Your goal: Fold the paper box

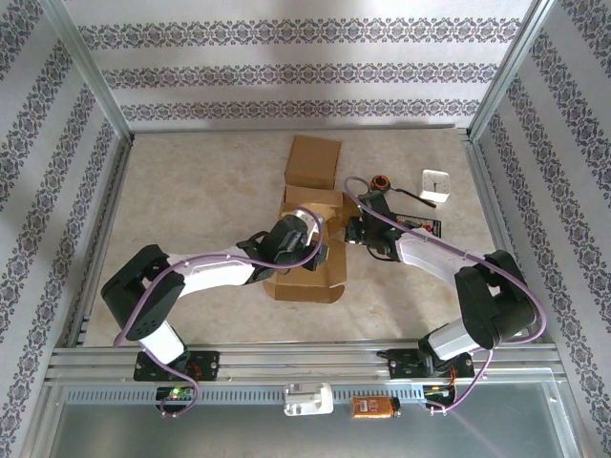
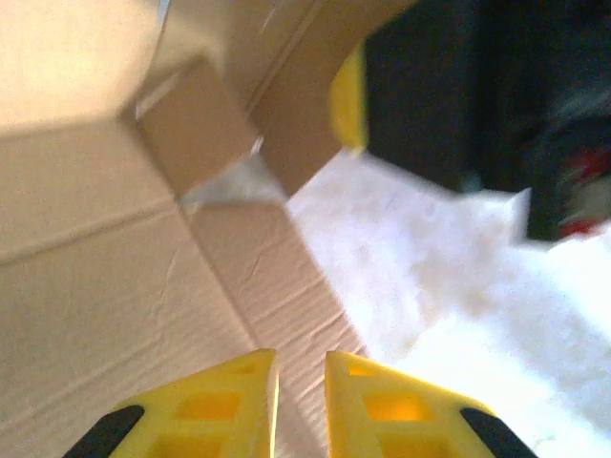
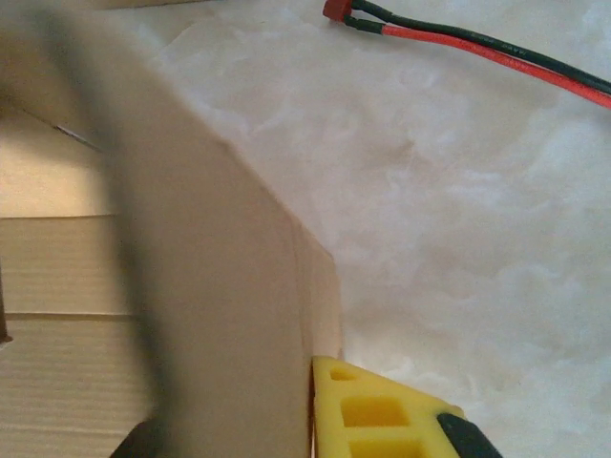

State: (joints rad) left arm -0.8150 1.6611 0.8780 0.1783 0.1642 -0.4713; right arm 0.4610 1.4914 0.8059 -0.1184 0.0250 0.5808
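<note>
The brown paper box [image 1: 307, 234] lies half folded in the middle of the table, its lid flap [image 1: 313, 160] spread toward the back. My left gripper [image 1: 321, 252] hovers over the box's near panel. In the left wrist view the left gripper [image 2: 301, 361] has a narrow gap between its yellow fingers, with flat cardboard [image 2: 124, 286] below and nothing between them. My right gripper [image 1: 355, 232] is at the box's right side. In the right wrist view the right gripper [image 3: 307, 382] is shut on an upright cardboard wall [image 3: 220, 286], which hides its left finger.
A small white clock [image 1: 436, 184] and an orange-and-black ring [image 1: 380, 181] sit at the back right. A red and black cable [image 3: 477, 43] lies on the table beyond the box. Metal rails and wallpapered walls surround the table.
</note>
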